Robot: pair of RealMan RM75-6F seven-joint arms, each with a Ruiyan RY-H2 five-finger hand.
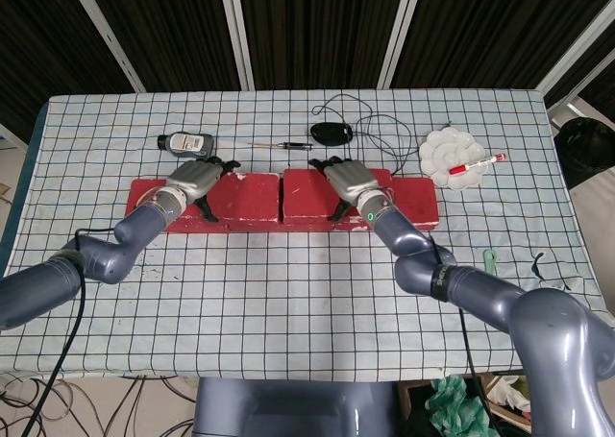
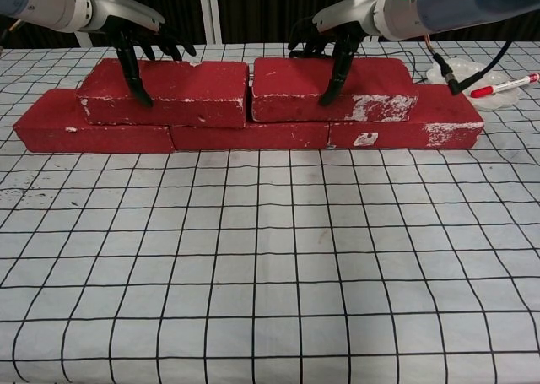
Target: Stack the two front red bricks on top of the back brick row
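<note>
Both my hands grip: left hand (image 2: pixel 135 38) clasps the left upper brick (image 2: pixel 165 92), right hand (image 2: pixel 337 34) the right upper brick (image 2: pixel 333 89), seating them atop the back row (image 2: pixel 245 135), probably to straddle its joints.

Front of table: bare checked cloth (image 2: pixel 270 257) below the brick row (image 2: pixel 253 133), open to either hand.
Behind bricks: bottle (image 1: pixel 187 143), screwdriver (image 1: pixel 281 145), black device (image 1: pixel 332 132) with looping cable (image 1: pixel 384 130) crowd the strip.
Right rear: paint palette (image 1: pixel 450 155) and red pen (image 1: pixel 477 164) just beside the row's end.
Top bricks: left hand (image 1: pixel 195 179) and right hand (image 1: pixel 348 180) occupy them; narrow gap between.
</note>
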